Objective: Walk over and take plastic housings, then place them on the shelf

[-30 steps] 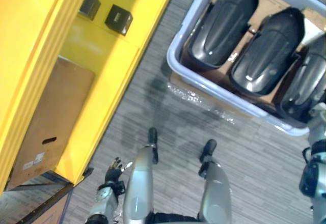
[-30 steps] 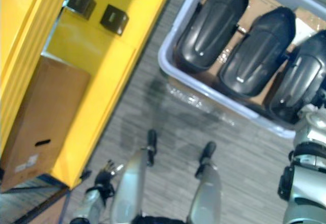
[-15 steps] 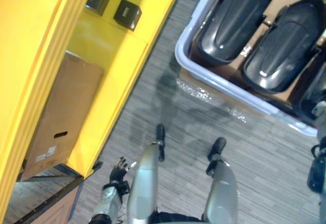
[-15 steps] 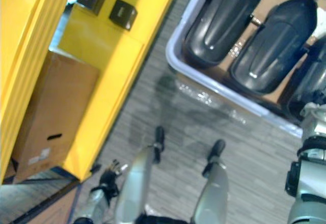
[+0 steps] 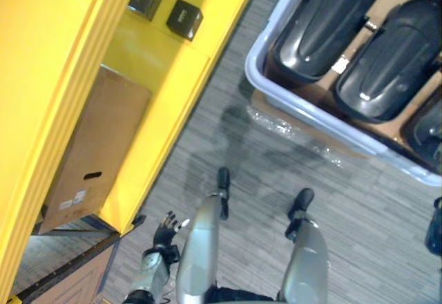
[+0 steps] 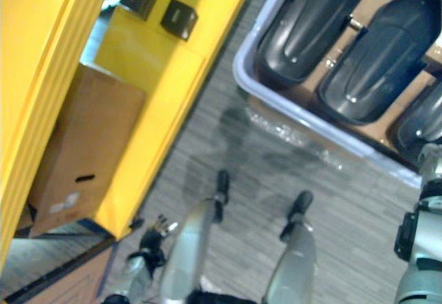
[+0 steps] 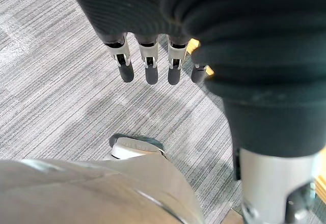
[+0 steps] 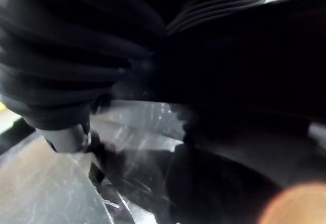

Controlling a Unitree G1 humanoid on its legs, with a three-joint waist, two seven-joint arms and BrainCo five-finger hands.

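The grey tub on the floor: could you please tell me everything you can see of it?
The tub is pale grey plastic with a rounded corner and a raised rim. It stands upright on the grey carpet, a strip of floor apart from the yellow shelf. Brown cardboard lines its bottom, and three glossy black housings lie in it side by side. Its far end runs out of view.

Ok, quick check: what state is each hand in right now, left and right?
Left hand: open, fingers straight, holding nothing.
Right hand: cannot be told.
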